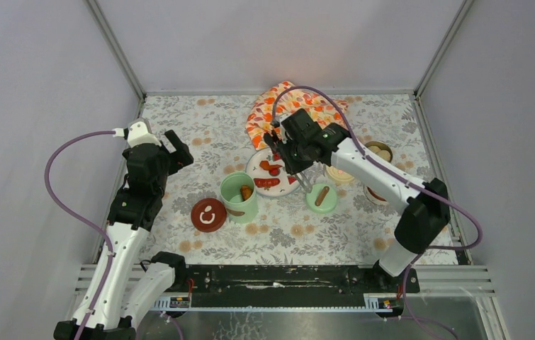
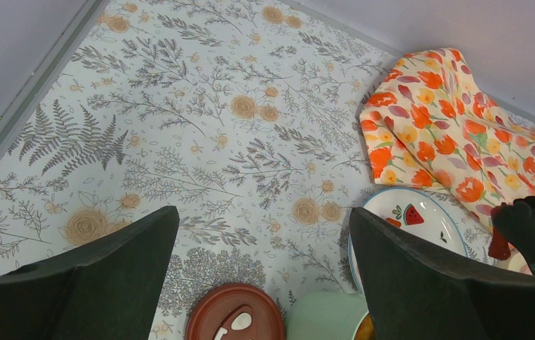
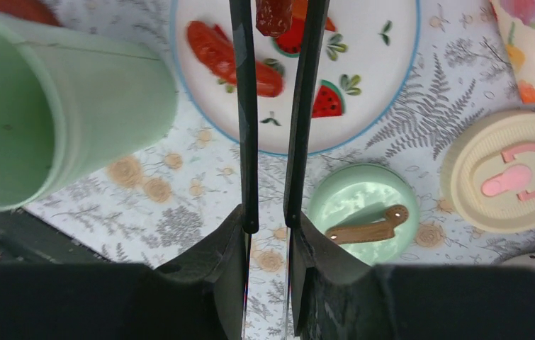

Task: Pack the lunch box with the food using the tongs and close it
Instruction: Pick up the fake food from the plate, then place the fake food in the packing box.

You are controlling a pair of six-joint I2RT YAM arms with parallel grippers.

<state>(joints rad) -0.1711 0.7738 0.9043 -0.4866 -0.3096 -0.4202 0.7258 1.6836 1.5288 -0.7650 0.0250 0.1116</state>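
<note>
My right gripper is shut on the slim dark tongs, whose two arms reach out over the white plate. An orange-red food chunk is pinched between the tong tips. More red chunks lie on the plate. The lunch box's tall mint-green pot stands open left of the plate with food inside. Its green lid, cream lid and dark red lid lie on the table. My left gripper hangs open and empty over the bare left part of the table.
Two low steel bowls stand at the right, beside my right arm. An orange flower-patterned cloth lies behind the plate. Grey walls enclose the floral-covered table on three sides.
</note>
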